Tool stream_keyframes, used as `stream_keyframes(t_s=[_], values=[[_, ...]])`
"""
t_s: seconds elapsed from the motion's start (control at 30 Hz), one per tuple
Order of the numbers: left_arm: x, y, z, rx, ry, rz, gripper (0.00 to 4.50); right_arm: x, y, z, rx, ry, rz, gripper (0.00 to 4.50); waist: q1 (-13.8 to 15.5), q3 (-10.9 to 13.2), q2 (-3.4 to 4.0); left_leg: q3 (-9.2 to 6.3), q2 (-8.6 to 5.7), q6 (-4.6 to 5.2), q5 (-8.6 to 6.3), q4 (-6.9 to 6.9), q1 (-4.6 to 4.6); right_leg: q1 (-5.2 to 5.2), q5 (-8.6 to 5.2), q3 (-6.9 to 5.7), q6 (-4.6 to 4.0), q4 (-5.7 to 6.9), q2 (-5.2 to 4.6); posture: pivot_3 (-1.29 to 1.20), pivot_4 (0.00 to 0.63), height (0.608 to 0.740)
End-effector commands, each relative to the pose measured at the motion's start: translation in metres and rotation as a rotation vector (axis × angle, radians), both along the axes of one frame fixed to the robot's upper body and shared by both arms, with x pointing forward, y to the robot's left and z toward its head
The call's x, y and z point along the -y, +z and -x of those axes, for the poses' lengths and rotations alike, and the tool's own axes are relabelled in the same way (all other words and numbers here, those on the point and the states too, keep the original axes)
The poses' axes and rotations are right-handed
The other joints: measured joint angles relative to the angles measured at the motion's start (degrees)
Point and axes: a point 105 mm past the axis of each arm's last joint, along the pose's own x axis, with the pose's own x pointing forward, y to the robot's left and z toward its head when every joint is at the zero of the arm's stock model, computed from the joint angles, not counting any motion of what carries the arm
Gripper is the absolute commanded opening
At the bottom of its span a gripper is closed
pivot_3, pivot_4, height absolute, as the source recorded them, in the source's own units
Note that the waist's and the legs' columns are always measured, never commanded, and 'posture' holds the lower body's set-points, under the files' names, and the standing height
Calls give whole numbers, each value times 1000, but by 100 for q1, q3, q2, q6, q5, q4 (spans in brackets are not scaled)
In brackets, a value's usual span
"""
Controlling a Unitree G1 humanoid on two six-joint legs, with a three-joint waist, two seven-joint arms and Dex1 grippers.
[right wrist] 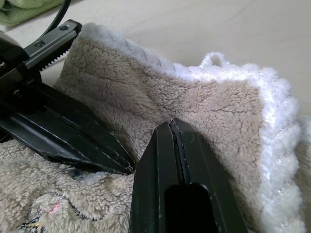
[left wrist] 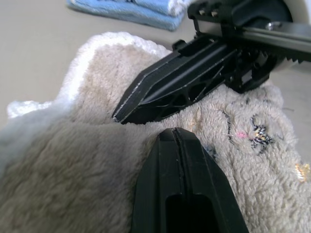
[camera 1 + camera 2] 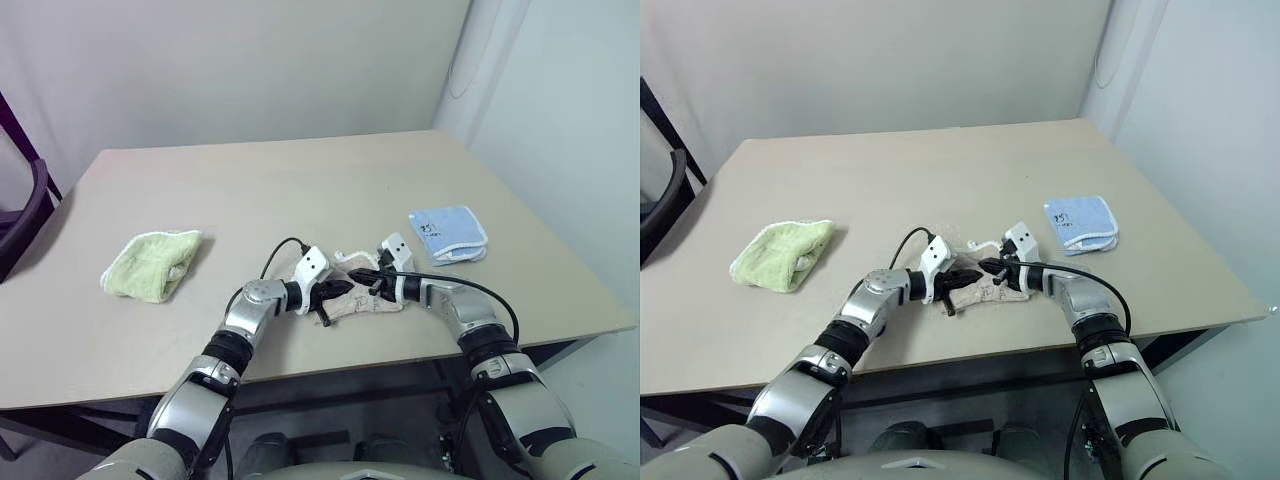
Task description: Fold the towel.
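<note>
Left end effector (image 3: 340,291) and right end effector (image 3: 366,277) sit fully closed, tips pressed on the towel (image 3: 362,300) with no pile visibly pinched; lifting now risks leaving it on the worktop (image 3: 300,180).

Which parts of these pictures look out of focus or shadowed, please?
Left wrist view: the blue cloth behind is soft, the towel pile sharp. Right wrist view: the green towel is blurred. Left eye view: even light, faint shadow beside the green towel.

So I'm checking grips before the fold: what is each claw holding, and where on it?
Both claws are shut. The left claw and right claw press tip to tip on the beige towel at its middle; whether either pinches fabric cannot be told.
</note>
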Motion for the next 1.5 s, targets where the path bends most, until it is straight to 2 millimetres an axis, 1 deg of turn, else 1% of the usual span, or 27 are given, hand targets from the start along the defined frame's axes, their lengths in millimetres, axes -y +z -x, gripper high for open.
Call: stream_keyframes(t_s=[0.03,0.07,0.13,0.17,0.2,0.23,0.27,0.3,0.33,0.37,0.43,0.47,0.5,0.6,0.7,0.8,0.93,1.0,1.13,1.2,1.3,1.33,1.43,1.5], values=[[1,0,8,-60,-31,62,0,18,-5,-3,-81,-82,-19,372,0,0,0,0,0,0,0,1,-2,-1,0,-1,1,0,-2,0,0,740],[-1,8,6,-60,-35,96,0,22,1,-7,-80,-101,-34,505,-3,0,1,1,-1,0,0,1,-4,-3,0,-1,1,0,-2,0,0,740],[-8,24,2,-57,-32,144,0,31,17,-15,-78,-136,-74,1117,0,1,2,1,-1,1,1,1,-21,-22,1,-1,1,3,-2,0,0,740],[-15,35,0,-50,-30,164,381,34,29,-19,-74,-141,-114,1448,1,1,2,1,0,2,1,1,-34,-36,2,-1,1,8,-3,0,0,740],[-20,43,0,-35,-36,170,650,36,40,-21,-76,-142,-154,1839,-2,2,3,2,0,10,6,1,-47,-37,3,-1,0,12,-3,0,0,740],[-24,48,1,-27,-41,172,952,37,47,-22,-79,-140,-179,2137,-4,2,4,2,0,16,10,4,-75,-58,3,-1,0,19,-4,0,0,740],[-30,58,2,-21,-40,189,1236,40,55,-24,-96,-153,-208,2433,-5,2,4,1,0,17,11,8,-106,-90,5,-1,0,25,-4,0,0,740],[-34,64,3,-19,-38,201,1635,42,60,-26,-110,-164,-225,2820,-19,3,6,2,0,17,11,8,-119,-106,6,-1,0,27,-5,0,0,740],[-42,73,4,-10,-36,208,1913,47,58,-28,-148,-190,-184,3095,-25,3,7,3,0,17,11,6,-124,-116,6,2,0,29,-5,0,0,740],[-52,82,4,-14,-12,211,2280,52,57,-30,-187,-225,-164,3462,-48,5,9,3,0,16,11,2,-128,-122,7,2,0,29,-6,0,0,740],[-68,95,7,-42,19,232,2955,58,58,-34,-284,-295,-177,4156,-83,9,15,7,1,16,11,-11,-135,-140,6,7,-1,31,-6,0,0,740],[-72,99,8,-55,26,243,3350,59,59,-35,-319,-315,-193,4495,-85,11,18,7,1,15,11,-17,-134,-142,5,6,-3,32,-6,0,0,740],[-81,103,11,-67,37,253,3634,59,57,-33,-377,-321,-191,4500,-80,12,21,7,2,15,11,-21,-134,-145,5,6,-4,33,-5,0,0,740],[-105,102,28,-93,49,197,3634,58,52,-25,-518,-319,-215,4500,-112,13,27,7,2,15,11,-28,-132,-145,2,6,-8,30,-5,0,0,740],[-115,100,41,-114,52,157,3634,55,51,-19,-564,-284,-227,4500,-142,15,29,8,-1,15,11,-32,-133,-143,-1,6,-13,23,-6,0,0,740],[-122,101,45,-114,79,142,3634,44,54,-13,-593,-217,-273,4500,-141,18,30,7,-2,13,9,-22,-135,-137,-2,6,-16,19,-9,0,0,740],[-127,104,43,-120,121,162,3634,31,53,-4,-643,-145,-280,4500,-181,19,33,7,-2,0,1,-16,-132,-135,3,6,-20,24,-10,0,0,740],[-127,102,44,-119,127,154,3634,24,46,2,-678,-126,-249,4500,-200,19,35,7,-1,1,2,-17,-132,-138,3,6,-20,27,-10,0,0,740],[-127,110,37,-118,169,207,3634,15,34,16,-731,-67,-202,4500,-199,19,34,7,-1,12,9,-21,-131,-140,3,6,-20,26,-9,0,0,740],[-128,107,37,-119,172,194,3634,8,31,22,-759,-34,-199,4500,-201,18,34,8,0,13,9,-22,-131,-141,3,6,-20,26,-9,0,0,740],[-126,106,37,-118,178,195,3634,-2,33,25,-801,-10,-253,4500,-206,17,33,8,0,12,9,-23,-129,-140,3,6,-20,26,-9,0,0,740],[-126,109,34,-121,193,217,3634,-7,37,26,-812,12,-283,4500,-208,17,33,8,0,8,6,-23,-127,-139,3,6,-20,27,-9,0,0,740],[-124,123,30,-122,202,291,3634,-19,36,32,-846,52,-296,4500,-205,17,33,8,0,0,1,-23,-127,-139,3,6,-19,28,-9,0,0,740],[-123,123,30,-117,196,276,3634,-25,31,38,-885,65,-287,4500,-216,16,33,8,0,0,1,-22,-126,-139,3,6,-19,31,-8,0,0,740]])
